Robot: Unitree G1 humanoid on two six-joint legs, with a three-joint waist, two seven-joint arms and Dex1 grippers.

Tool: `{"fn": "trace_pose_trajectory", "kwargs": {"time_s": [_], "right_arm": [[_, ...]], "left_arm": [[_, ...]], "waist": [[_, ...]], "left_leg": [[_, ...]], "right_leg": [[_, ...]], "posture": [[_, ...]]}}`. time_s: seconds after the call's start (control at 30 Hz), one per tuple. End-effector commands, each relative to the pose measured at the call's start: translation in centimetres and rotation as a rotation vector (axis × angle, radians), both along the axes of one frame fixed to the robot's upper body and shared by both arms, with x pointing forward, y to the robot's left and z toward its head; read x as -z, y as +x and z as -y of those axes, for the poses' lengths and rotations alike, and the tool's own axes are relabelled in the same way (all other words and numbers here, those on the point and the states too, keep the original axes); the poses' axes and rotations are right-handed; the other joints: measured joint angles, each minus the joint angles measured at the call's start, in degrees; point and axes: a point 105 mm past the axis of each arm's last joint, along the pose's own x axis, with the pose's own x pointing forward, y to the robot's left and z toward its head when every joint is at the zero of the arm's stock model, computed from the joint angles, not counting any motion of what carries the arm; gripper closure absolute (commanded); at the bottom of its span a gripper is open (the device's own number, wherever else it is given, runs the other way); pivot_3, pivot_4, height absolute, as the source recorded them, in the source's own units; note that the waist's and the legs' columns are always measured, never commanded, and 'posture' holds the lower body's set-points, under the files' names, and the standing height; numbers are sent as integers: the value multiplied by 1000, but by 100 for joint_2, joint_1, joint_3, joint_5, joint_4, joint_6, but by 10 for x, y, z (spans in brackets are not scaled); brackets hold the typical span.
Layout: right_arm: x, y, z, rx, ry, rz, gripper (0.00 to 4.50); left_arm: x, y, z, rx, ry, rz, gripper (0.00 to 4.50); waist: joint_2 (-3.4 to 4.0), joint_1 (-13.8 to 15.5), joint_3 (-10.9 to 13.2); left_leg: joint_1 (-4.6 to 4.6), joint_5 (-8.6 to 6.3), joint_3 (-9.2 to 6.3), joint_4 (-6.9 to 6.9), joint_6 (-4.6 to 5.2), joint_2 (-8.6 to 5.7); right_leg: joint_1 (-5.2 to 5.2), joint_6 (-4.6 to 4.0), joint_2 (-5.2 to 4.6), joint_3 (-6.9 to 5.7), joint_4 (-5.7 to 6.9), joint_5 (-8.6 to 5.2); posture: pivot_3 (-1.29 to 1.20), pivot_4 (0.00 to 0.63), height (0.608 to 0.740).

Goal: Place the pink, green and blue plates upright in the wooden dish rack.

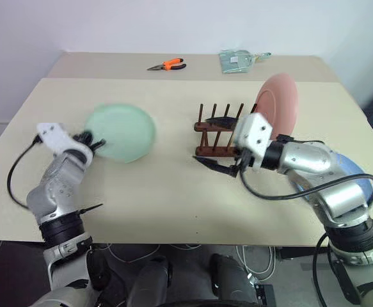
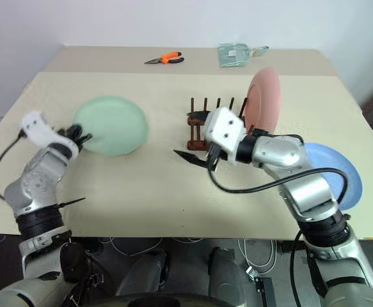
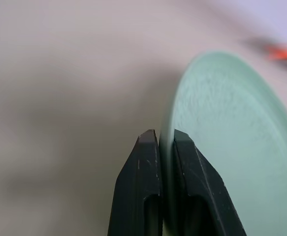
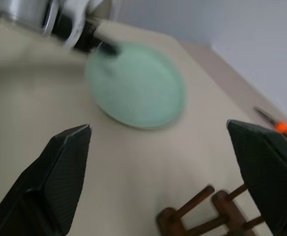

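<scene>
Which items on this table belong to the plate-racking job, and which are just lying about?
Part of the job:
- green plate, gripped at its rim by the left end effector
- pink plate, standing in the wooden dish rack
- blue plate, flat on the table

Lying about:
- orange-handled pliers
- clear packet

You have a round mint-green matt plastic plate [image 3: 232,147], finely grained. Your small dark brown wooden dish rack [image 1: 217,131] looks smooth. Your beige table top [image 1: 173,192] is matt.
</scene>
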Motion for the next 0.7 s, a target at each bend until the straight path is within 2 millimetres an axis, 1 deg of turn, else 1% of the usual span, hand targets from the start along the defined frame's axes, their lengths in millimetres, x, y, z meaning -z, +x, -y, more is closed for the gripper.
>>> {"fn": "trace_pose_trajectory", "kwargs": {"time_s": [0.03,0.1,0.17,0.23,0.27,0.3,0.33,0.43,0.47,0.53,0.57,0.63,0.7], "right_arm": [[-9,8,-21,-12,-78,223,0],[-9,13,-26,-6,-96,267,0],[-1,27,-31,34,-191,361,0],[2,43,-29,91,-262,442,0],[2,49,-26,113,-276,461,533],[3,52,-24,125,-288,469,839],[3,54,-23,130,-303,482,1256],[4,58,-19,145,-324,510,2787],[3,59,-19,148,-326,515,3203],[0,59,-18,158,-316,535,4179],[-4,58,-18,161,-305,555,4485],[-8,55,-19,158,-280,578,4500],[-18,51,-18,169,-191,569,4500]], "left_arm": [[-49,-7,52,193,92,206,4406],[-55,-8,61,221,95,230,4406],[-74,-12,79,279,69,287,4406],[-86,-17,92,328,45,320,4406],[-89,-19,95,341,35,326,4500],[-90,-21,96,351,24,329,4500],[-91,-22,97,358,13,329,4500],[-91,-25,98,374,-3,325,4500],[-91,-25,98,376,-1,323,4500],[-90,-25,93,365,-20,328,4500],[-92,-21,84,323,-74,334,4154],[-102,-16,65,234,-173,369,3405],[-115,-13,36,90,-228,427,2447]], "waist": [[1,-26,0],[3,-101,-1],[2,-169,-1],[0,-160,1],[-1,-150,2],[-1,-145,2],[-1,-142,1],[-2,-142,2],[-2,-145,2],[-1,-150,2],[-1,-148,2],[-3,-139,2],[-13,-126,8]], "left_leg": [[1,0,0,-1,0,0],[8,0,5,-9,-1,3],[10,1,3,-14,-2,6],[5,5,2,-14,-7,6],[3,5,1,-13,-8,6],[0,6,0,-12,-8,5],[0,5,1,-13,-8,4],[1,5,0,-13,-8,4],[1,5,0,-13,-7,4],[2,5,0,-14,-7,4],[2,5,0,-14,-7,4],[2,5,-1,-12,-7,4],[1,6,-5,-10,-8,4]], "right_leg": [[0,0,0,1,0,0],[-3,0,1,5,1,0],[-6,-1,3,5,4,0],[-15,-4,4,5,10,2],[-17,-4,5,5,11,2],[-19,-4,5,5,11,2],[-18,-5,4,7,9,2],[-16,-4,5,8,7,2],[-16,-4,5,8,7,2],[-16,-4,5,8,8,2],[-16,-4,6,8,8,2],[-13,-5,6,7,7,2],[-11,-5,6,7,5,3]], "posture": [[0,150,740],[0,150,740],[0,150,740],[0,150,740],[0,150,740],[0,150,740],[0,150,740],[0,150,740],[0,150,740],[0,150,740],[0,150,740],[0,150,740],[0,150,740]]}}
